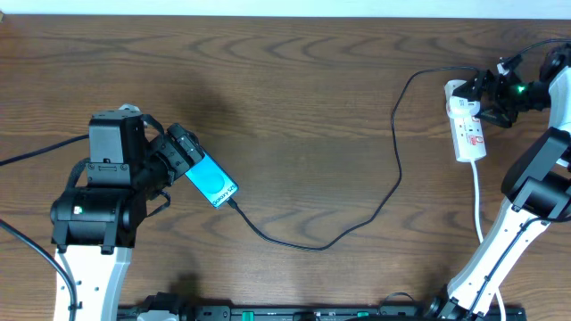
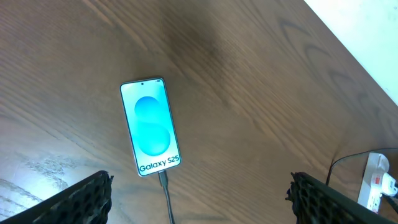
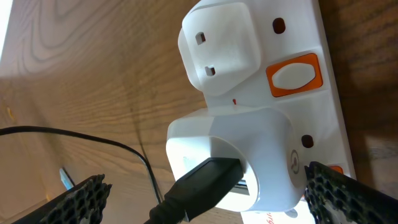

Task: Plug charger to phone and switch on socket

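The phone [image 2: 151,127] lies flat on the wooden table with its cyan screen lit, also seen from above as the phone [image 1: 214,184]. The charger's black connector [image 2: 163,180] sits in the phone's lower end. Its thin cable [image 1: 357,223] loops right and up to the white socket [image 1: 468,123]. My left gripper [image 2: 199,208] hovers open above and behind the phone, touching nothing. My right gripper [image 3: 211,199] is open, its fingers either side of the white adapter [image 3: 249,149] plugged into the socket [image 3: 314,37]. The black plug [image 3: 205,183] enters that adapter. An orange switch [image 3: 293,76] lies beside it.
The socket's white cord [image 1: 477,201] runs down toward the right arm's base [image 1: 500,259]. The left arm's body [image 1: 98,205] stands left of the phone. A second white plug [image 3: 217,46] occupies the neighbouring outlet. Bare wooden tabletop [image 1: 303,107] spans the middle.
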